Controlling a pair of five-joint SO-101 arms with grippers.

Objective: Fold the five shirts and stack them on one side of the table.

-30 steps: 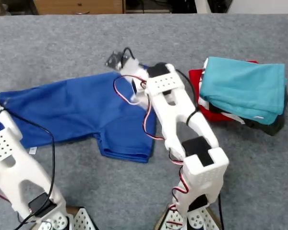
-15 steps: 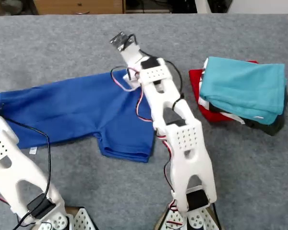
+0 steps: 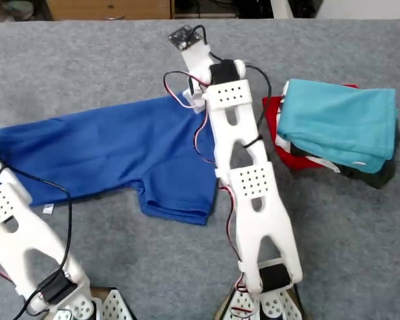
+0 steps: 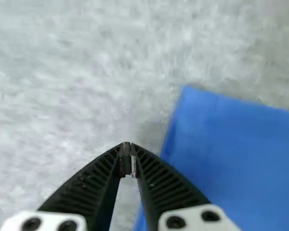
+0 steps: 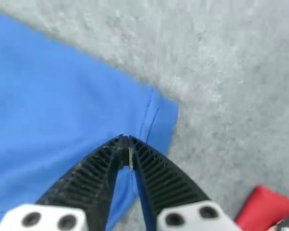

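Done so far: a stack (image 3: 337, 130) of folded shirts lies on the right side of the table (image 3: 87, 60). A teal shirt (image 3: 337, 117) is on top, with a red shirt (image 3: 272, 113) and a dark shirt (image 3: 381, 175) under it.
Left to do: the blue shirt (image 3: 113, 153) lies spread near the middle of the table, well apart from the stack. I judge it is not fully folded. It must be folded smaller and then put on the stack.
Right gripper (image 5: 129, 156): its jaws are together, just above the far corner of the blue shirt, on the side of the stack. I see no cloth between the tips.
Left gripper (image 4: 126, 161): its jaws are closed tip to tip and hold nothing. It is over bare table, just beside the opposite end of the blue shirt.
Hard to make out: I cannot count the stack. A white strip (image 3: 320, 162) shows between the layers, but it may be a fourth shirt or only a hem.
Hidden: in the high view the right arm covers a part of the blue shirt's edge. I cannot tell how many layers the blue shirt has.
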